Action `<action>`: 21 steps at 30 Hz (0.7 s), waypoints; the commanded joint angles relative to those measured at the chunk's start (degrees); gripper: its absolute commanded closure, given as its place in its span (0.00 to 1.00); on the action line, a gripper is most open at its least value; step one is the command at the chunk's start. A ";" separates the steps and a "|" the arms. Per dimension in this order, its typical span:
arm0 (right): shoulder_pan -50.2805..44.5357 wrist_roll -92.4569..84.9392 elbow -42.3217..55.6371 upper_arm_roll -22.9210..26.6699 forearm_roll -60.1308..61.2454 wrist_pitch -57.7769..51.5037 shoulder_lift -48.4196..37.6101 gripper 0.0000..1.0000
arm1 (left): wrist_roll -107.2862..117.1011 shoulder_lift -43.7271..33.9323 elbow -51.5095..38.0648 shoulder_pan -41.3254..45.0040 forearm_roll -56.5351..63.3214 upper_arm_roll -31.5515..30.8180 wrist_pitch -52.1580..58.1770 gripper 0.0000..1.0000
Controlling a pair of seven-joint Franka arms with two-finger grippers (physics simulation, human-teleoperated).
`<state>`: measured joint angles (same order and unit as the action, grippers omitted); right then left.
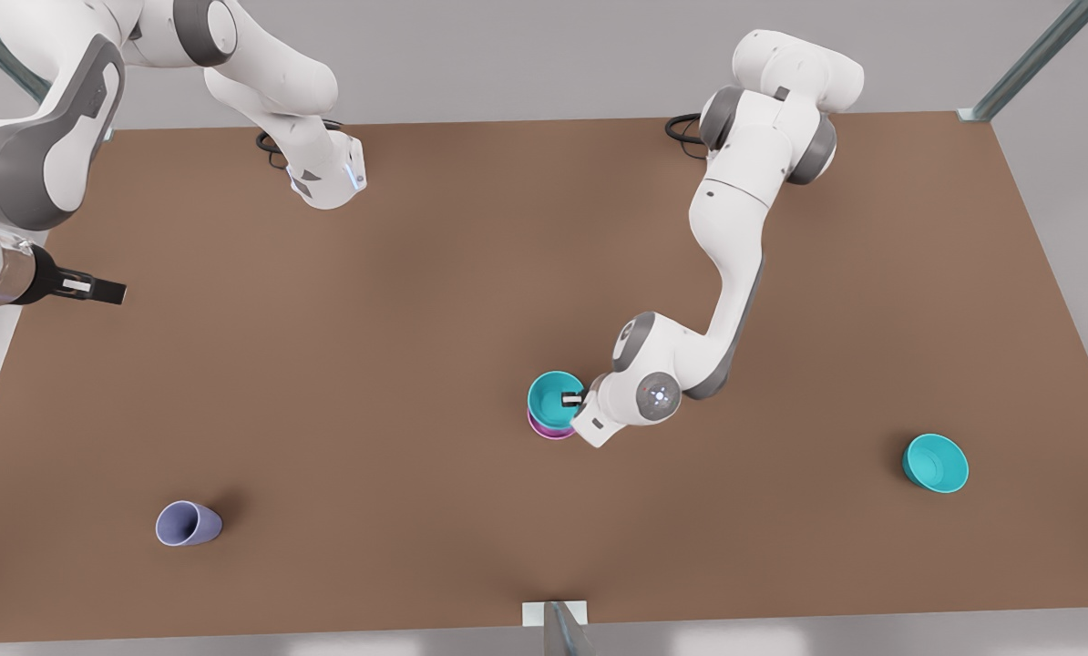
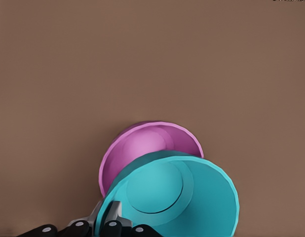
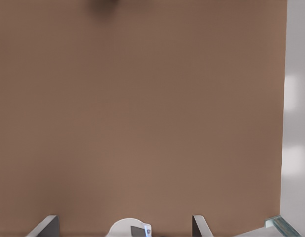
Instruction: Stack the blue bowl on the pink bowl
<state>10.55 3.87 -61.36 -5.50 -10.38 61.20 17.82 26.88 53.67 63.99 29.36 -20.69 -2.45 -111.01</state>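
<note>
Lavender cup (image 1: pixel 188 524) nearest on the brown surface (image 1: pixel 398 383), spare teal bowl (image 1: pixel 935 463) at the front view's right; mid-surface, left tool (image 1: pixel 573 398) clamped on blue bowl (image 1: pixel 553 399) rim, bowl directly over pink bowl (image 1: pixel 551 430); right tool (image 1: pixel 97 290) waits at the front view's left edge, fingers spread apart.

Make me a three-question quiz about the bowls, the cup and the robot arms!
1. Where is the lavender cup?
A. front view's lower left
B. beside the spare bowl
C. inside the pink bowl

2. How many turquoise bowls?
A. one
B. two
C. three

3. What is the left pincer doing?
A. hanging open over bare table
B. gripping the blue bowl by its rim
C. holding the cup

Answers: 1 A, it stands alone there. 2 B, one over the pink bowl, the spare bowl far right. 3 B, fingers pinch the rim; the right pincer waits.
</note>
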 commanded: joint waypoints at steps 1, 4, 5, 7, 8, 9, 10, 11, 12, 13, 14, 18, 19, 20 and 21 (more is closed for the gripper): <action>0.18 -1.59 0.10 -0.04 0.01 -0.03 -0.07 0.00 | 14.96 -0.06 -0.01 0.09 -0.15 -0.01 -0.35 0.79; 0.26 -1.76 0.01 -0.04 0.10 -0.03 -0.07 0.00 | 14.96 0.12 -0.09 0.00 -0.41 -0.01 -1.67 0.79; 0.53 -1.85 0.01 -0.04 0.10 -0.03 -0.07 0.00 | 15.05 0.21 -0.01 0.09 -0.41 -0.01 -2.37 0.79; 0.62 -1.85 0.01 -0.04 0.27 -0.03 -0.07 0.00 | 14.96 0.21 -0.01 0.09 -0.41 -0.01 -2.46 0.79; 0.88 -1.85 0.01 -0.04 0.45 0.06 -0.07 0.00 | 14.96 0.29 -0.09 0.09 -0.41 -0.01 -2.55 0.79; 0.88 -1.85 0.01 -0.04 0.45 -0.03 -0.07 0.00 | 14.96 0.29 -0.01 0.09 -0.41 -0.01 -2.90 0.79; 0.88 -1.85 0.01 -0.04 0.45 -0.03 -0.07 0.00 | 14.96 0.29 -0.01 0.09 -0.41 -0.01 -2.90 0.79; 0.88 -1.85 0.01 -0.04 0.45 -0.03 -0.07 0.00 | 14.34 0.29 -0.01 0.00 -0.41 -0.01 -2.90 0.52; 0.88 -1.85 0.10 -0.04 0.45 -0.03 -0.07 0.00 | 14.08 0.21 -0.01 0.00 -0.41 -0.01 -2.90 0.00; 0.88 -1.85 0.01 -0.04 0.45 -0.03 -0.07 0.00 | 14.08 0.03 0.08 0.00 -0.06 -0.01 -2.63 0.00; 0.97 -1.85 0.01 0.05 0.45 -0.03 -0.07 0.00 | 14.25 -1.55 0.08 0.00 0.29 0.69 -1.49 0.00; 0.97 -2.03 0.01 -0.04 0.54 -0.03 -0.07 0.00 | -17.81 -22.20 -0.53 -0.79 10.39 24.86 39.11 0.00; 0.97 -2.03 0.01 -0.04 0.54 -0.03 -0.07 0.00 | -25.73 -25.81 -0.53 -0.79 14.97 26.27 42.54 0.00; 0.97 -2.03 0.01 -0.04 0.54 -0.03 -0.07 0.00 | -26.79 -28.18 -0.80 -0.88 14.88 27.67 44.82 0.00; 0.97 -2.03 0.01 -0.04 0.54 -0.03 -0.07 0.00 | -25.83 -30.63 0.16 -0.88 15.32 27.77 43.78 0.00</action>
<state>11.51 2.53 -61.37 -5.53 -9.88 61.20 17.83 26.14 24.59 64.43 27.75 -10.08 23.21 -85.22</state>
